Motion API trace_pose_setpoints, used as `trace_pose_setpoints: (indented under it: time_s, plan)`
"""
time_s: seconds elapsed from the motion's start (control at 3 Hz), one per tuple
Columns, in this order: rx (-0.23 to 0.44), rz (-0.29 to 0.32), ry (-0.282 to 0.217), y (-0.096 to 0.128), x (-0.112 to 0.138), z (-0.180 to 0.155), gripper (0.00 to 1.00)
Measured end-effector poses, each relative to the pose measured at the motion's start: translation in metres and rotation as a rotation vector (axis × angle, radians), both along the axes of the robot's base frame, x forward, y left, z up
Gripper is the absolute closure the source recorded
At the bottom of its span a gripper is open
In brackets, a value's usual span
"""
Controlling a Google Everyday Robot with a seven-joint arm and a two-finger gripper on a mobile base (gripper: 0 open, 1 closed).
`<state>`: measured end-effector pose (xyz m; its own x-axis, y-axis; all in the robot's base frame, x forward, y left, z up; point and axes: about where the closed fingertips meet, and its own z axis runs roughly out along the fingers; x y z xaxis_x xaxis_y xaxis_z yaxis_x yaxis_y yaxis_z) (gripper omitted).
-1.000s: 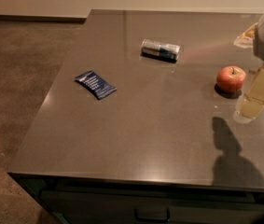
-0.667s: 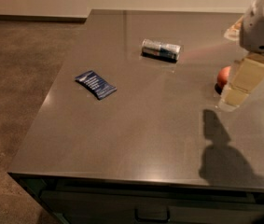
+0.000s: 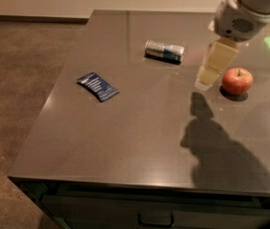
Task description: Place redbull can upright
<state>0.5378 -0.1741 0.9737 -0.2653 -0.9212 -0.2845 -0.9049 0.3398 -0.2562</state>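
Observation:
The redbull can [image 3: 164, 51], slim, silver and blue, lies on its side on the grey table [image 3: 125, 137], toward the far middle. My gripper [image 3: 206, 79] hangs from the white arm at the upper right, above the table. It is to the right of the can and a little nearer, just left of the apple. It holds nothing.
A red apple [image 3: 236, 80] stands on the table right of the gripper. A flat dark-blue snack wrapper [image 3: 98, 86] lies to the left of the middle. The table's left edge drops to a brown floor. A drawer handle [image 3: 156, 221] shows below the front edge.
The arm and gripper have moved left and farther over the table, from beside the apple's right to its left, closer to the can. The can, wrapper and apple have not moved.

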Motion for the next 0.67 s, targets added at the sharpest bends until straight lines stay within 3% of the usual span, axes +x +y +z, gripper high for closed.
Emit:
trace_pose_setpoints:
  time_s: [0.67]
  plan:
    - [0.014,-0.079,0.047,0.009,0.081,-0.023,0.0]
